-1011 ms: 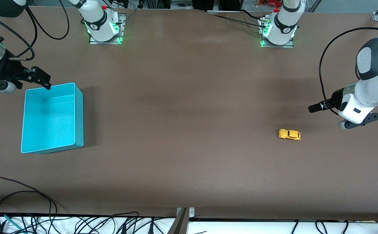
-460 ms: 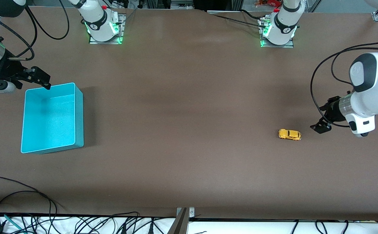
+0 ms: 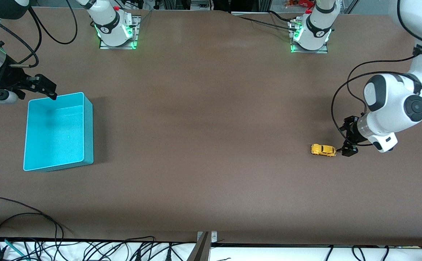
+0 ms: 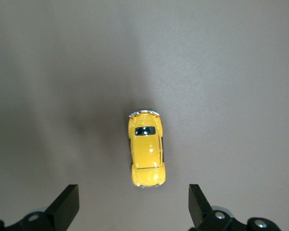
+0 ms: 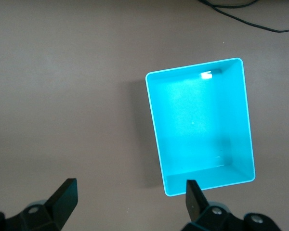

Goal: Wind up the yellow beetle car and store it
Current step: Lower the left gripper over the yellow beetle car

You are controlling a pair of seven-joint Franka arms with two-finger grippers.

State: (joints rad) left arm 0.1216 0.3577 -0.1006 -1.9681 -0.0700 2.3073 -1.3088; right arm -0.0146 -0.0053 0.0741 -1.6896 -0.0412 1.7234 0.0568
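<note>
The yellow beetle car (image 3: 323, 150) stands on its wheels on the brown table toward the left arm's end. It shows from above in the left wrist view (image 4: 146, 150). My left gripper (image 3: 346, 139) hangs low beside the car, on the side of the left arm's end, pointing down, open and empty, its fingers (image 4: 66, 207) wide apart with the car just ahead of the gap. My right gripper (image 3: 48, 87) is open and empty, held over the table at the upper edge of the turquoise bin (image 3: 58, 131), which is empty and also shows in the right wrist view (image 5: 200, 124).
Both arm bases (image 3: 115, 27) stand along the table's edge farthest from the front camera. Loose black cables (image 3: 22, 232) lie at the table's near edge by the right arm's end. A cable loop hangs off the left arm's wrist (image 3: 345, 94).
My left arm has swung in and down from beside the table's end until its gripper is right next to the car. The car, the bin and the right arm have not moved.
</note>
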